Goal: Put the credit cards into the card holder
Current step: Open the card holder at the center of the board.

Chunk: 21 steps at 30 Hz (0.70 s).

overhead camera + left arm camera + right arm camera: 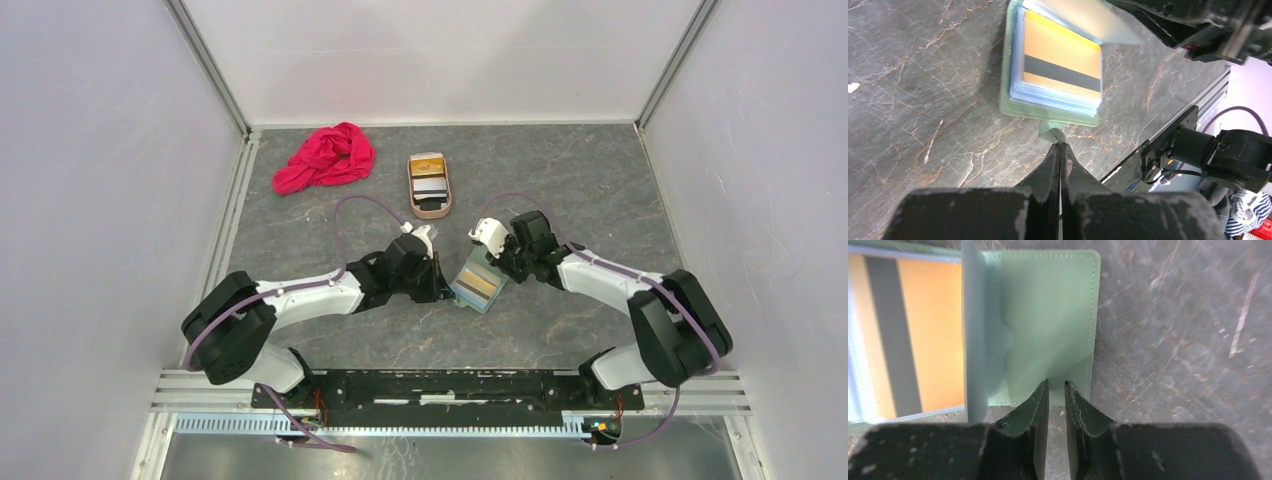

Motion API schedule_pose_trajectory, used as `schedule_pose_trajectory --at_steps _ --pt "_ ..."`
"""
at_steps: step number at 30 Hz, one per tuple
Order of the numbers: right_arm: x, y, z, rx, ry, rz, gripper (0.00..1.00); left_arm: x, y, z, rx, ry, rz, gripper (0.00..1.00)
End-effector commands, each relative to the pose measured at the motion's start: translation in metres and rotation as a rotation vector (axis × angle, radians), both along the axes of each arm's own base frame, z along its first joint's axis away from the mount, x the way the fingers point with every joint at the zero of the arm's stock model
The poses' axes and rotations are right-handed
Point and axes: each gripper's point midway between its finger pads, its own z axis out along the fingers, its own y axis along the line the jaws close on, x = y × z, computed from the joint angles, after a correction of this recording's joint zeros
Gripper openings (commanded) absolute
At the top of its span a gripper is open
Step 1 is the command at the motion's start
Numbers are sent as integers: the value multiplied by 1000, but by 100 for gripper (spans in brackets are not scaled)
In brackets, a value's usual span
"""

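The sage-green card holder [470,290] lies open on the table between my two grippers. An orange card with a dark stripe [483,284] sits in its clear blue pockets, and shows in the left wrist view [1063,55] and the right wrist view [928,330]. My left gripper [1060,145] is shut on the holder's snap tab [1051,131]. My right gripper [1056,384] has its jaws a little apart over the near edge of the green cover [1048,315]. A light blue pocket page [973,330] stands up beside it. More cards, orange [428,163] and grey [431,186], lie in the tray.
The pinkish-tan oval tray [411,192] stands behind the grippers at mid table. A crumpled red cloth [325,158] lies at the back left. White walls close off the left, right and far sides. The black base rail [450,385] runs along the near edge.
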Motion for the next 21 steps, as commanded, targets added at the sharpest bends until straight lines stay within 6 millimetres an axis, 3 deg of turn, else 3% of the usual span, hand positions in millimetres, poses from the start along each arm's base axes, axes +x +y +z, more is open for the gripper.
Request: schedule_pose_trajectory --at_steps 1,7,11,14,21 --pt "-12 -1 -18 -1 129 -12 23 2 11 -6 60 -4 -17 2" --pt "-26 11 -22 53 213 35 25 5 18 -29 98 55 18 7" --pt "-38 14 -29 81 281 58 25 5 21 -28 105 73 29 25" --pt "-39 15 -30 80 286 61 25 8 20 -12 81 46 36 31" --pt "-37 16 -28 87 279 61 25 19 6 56 -97 -67 15 36"
